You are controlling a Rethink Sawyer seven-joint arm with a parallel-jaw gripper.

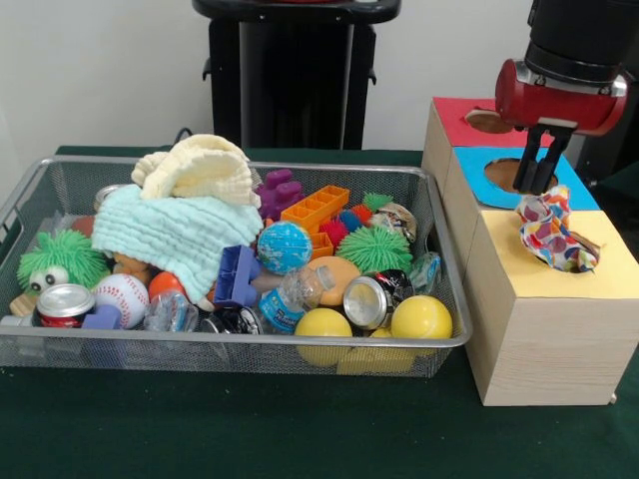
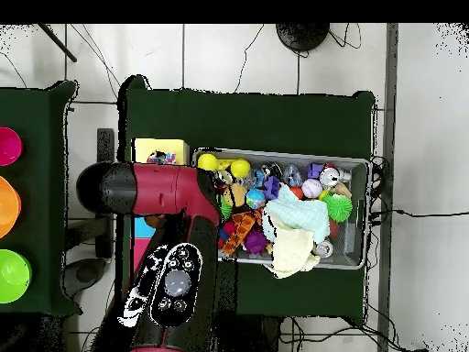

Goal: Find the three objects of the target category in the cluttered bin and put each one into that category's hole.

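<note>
Arm: a red and black jointed arm point(image 2: 160, 197) is seen from overhead laid across the wooden box with coloured tops point(image 1: 544, 329), hiding most of it.
Wrist: a red cylindrical wrist housing point(image 1: 561, 97) under a black link is held above the box's blue-topped section.
Gripper: the black two-fingered gripper point(image 1: 540, 168) is pointed downward over the blue section's hole.
Fingers: the black fingers point(image 1: 528, 160) are closed together, with nothing held between them.

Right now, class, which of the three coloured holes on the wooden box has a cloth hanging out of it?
The yellow hole, nearest the camera: the patterned cloth drapes from it. The blue hole and red hole hold none.
</note>
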